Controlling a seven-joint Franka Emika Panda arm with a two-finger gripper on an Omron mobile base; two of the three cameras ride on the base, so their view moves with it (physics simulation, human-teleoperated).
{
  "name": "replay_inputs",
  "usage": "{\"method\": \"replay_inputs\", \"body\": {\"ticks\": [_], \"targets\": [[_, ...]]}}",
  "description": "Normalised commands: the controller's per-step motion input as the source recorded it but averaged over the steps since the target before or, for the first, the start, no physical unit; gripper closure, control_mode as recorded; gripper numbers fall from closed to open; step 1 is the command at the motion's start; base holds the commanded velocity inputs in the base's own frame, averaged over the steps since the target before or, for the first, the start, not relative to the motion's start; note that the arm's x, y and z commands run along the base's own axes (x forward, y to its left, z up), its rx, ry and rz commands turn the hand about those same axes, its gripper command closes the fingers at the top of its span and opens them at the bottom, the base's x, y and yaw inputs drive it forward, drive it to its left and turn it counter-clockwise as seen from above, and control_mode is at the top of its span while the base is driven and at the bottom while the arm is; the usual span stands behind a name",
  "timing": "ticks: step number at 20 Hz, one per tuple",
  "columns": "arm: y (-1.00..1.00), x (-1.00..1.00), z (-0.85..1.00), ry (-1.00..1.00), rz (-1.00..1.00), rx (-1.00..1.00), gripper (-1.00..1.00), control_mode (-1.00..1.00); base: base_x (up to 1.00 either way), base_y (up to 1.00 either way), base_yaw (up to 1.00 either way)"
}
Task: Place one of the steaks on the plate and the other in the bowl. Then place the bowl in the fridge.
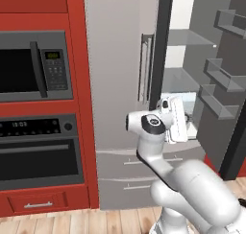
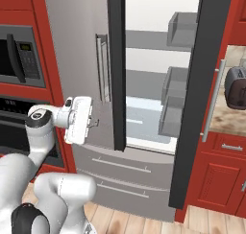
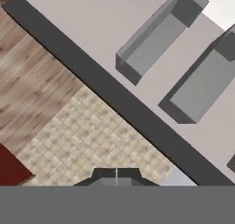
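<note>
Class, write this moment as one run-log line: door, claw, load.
door: right door of tall grey steel-look fridge open | claw: shut, facing that door's inner bins | load: nothing seen held

Fridge (image 1: pixel 120 60) top cut off by upper edge; toaster (image 2: pixel 236 87) clipped at right edge; microwave (image 1: pixel 33 65) cropped left

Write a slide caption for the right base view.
Franka arm holds its shut, empty gripper before the fridge, whose right door stands open.
</note>
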Motion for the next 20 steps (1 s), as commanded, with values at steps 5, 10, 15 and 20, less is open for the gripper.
{"method": "replay_inputs", "body": {"ticks": [5,10,15,20], "targets": [[0.1,-0.02,0.37,0.1,-0.01,0.42,1.0,-1.0,0.0,0.0,0.0],[-0.15,-0.24,0.14,-0.05,-0.08,0.81,1.0,-1.0,0.0,0.0,0.0],[0.14,-0.13,0.35,-0.14,-0.04,0.54,1.0,-1.0,0.0,0.0,0.0],[0.46,-0.02,0.32,-0.34,-0.09,0.38,1.0,-1.0,0.0,0.0,0.0]]}}
